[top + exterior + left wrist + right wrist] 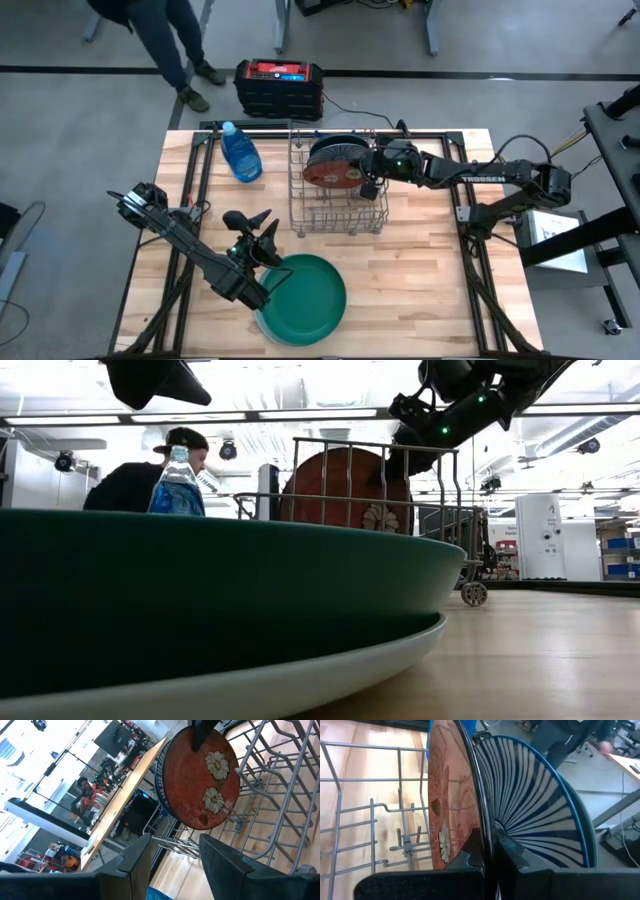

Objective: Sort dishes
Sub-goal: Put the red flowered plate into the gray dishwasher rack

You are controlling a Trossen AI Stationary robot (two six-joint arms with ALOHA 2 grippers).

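- Your red plate point(332, 174) with pale flower marks stands on edge in the wire rack point(338, 215), in the upper centre of the high view; the left wrist view shows two flowers on its face point(205, 775).
- Just behind it, toward the top of the high view, a white plate with dark radial stripes point(535, 815) stands on edge too, and its dark blue rim shows in the right wrist view.
- Your right pincer point(368, 172) reaches in from the right of the high view and is clamped on the red plate's rim, one finger on each face, as the right wrist view shows point(487, 845).
- The large green plate point(305, 297) lies flat at the lower centre of the high view on a pale plate, whose edge shows beneath it in the low view point(300, 670).
- Your left pincer point(255, 232) hovers well above the green plate's upper-left edge, fingers spread and holding nothing.
- The blue bottle point(240, 153) stands on the tabletop point(420, 280) left of the rack.
- A red and black case point(279, 85) sits on the floor beyond the tabletop's top edge.
- A person point(165, 35) stands at the upper left of the high view.
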